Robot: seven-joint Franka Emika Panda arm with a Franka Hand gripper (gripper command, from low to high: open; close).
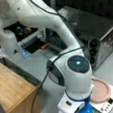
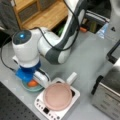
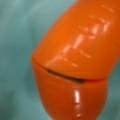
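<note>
**Arm lowered over the teal plate at the table's near edge**

The work surface is a grey table (image 2: 95, 57). In both front views a wooden shelf unit (image 1: 12, 87) stands along one side and a metal oven (image 1: 97, 35) along the other.

The gripper (image 2: 32, 81) sits low over a teal plate (image 2: 33, 88), at a front view's bottom left. An orange carrot (image 2: 32, 83) lies on that plate, directly under the gripper. The wrist view shows the carrot (image 3: 77, 62) filling the picture against the teal plate (image 3: 17, 37). Whether the fingers are spread or closed cannot be told.

Just beside the plate stands a white cooker (image 2: 57, 105) carrying a pink pan (image 2: 58, 96). The plate lies near the table edge, which borders a dark perforated board (image 2: 12, 107). Bare grey table lies between the arm and the oven.
</note>
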